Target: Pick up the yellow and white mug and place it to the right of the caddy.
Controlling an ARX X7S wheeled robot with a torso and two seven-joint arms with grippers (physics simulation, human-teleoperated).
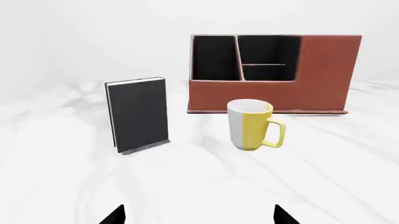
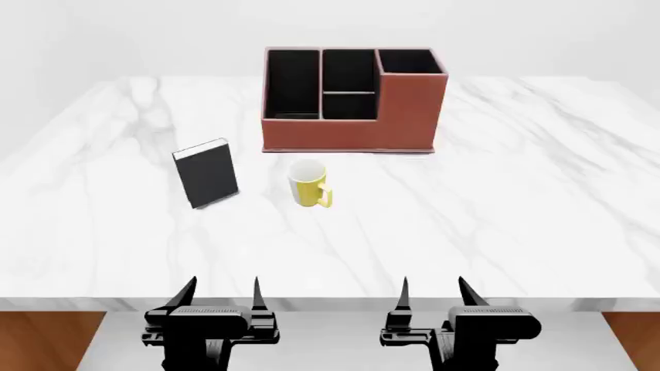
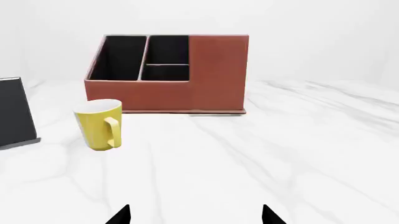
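The yellow and white mug stands upright on the marble table, in front of the caddy, its handle turned toward the near right. The left wrist view has the mug ahead of the reddish-brown caddy; the right wrist view has the mug left of centre, before the caddy. My left gripper and right gripper hang at the table's near edge, both open and empty, well short of the mug. Only black fingertips show in the wrist views.
A small black book stands upright left of the mug, also in the left wrist view as the book and at the right wrist view's edge as the book. The white marble table stretches wide right of the caddy.
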